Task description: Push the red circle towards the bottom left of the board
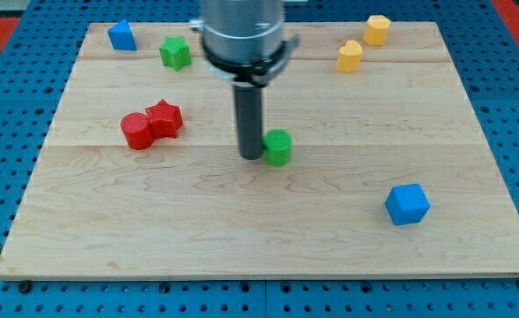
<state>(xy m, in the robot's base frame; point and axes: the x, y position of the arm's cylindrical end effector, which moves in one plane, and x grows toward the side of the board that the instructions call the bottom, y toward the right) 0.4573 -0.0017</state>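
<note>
The red circle (137, 131) sits on the counter (242, 230) in its left half, touching the red star (164, 117), which lies just to its upper right. Taking the red circle as landmark: my tip (250, 156) is well off to its right and slightly lower, just beside the green block (279, 147), which may be touching the rod on the rod's right. A green star (176, 52) lies above and a little right of the circle; a blue block (122, 36) lies above it near the counter's top-left corner. Two yellow blocks (349, 56) (377, 29) are far to its upper right, and another blue cube (407, 204) is far to its lower right.

There are no jaws on this arm, only the rod, so nothing is held and no opening applies.

As I judge it, the approach step is in hand: the tip is not yet in contact with the circle. The next move calls for bringing the tip round to the circle's upper-right side, where the star crowds it, then pushing down and leftward. The risk is dragging the star along.
</note>
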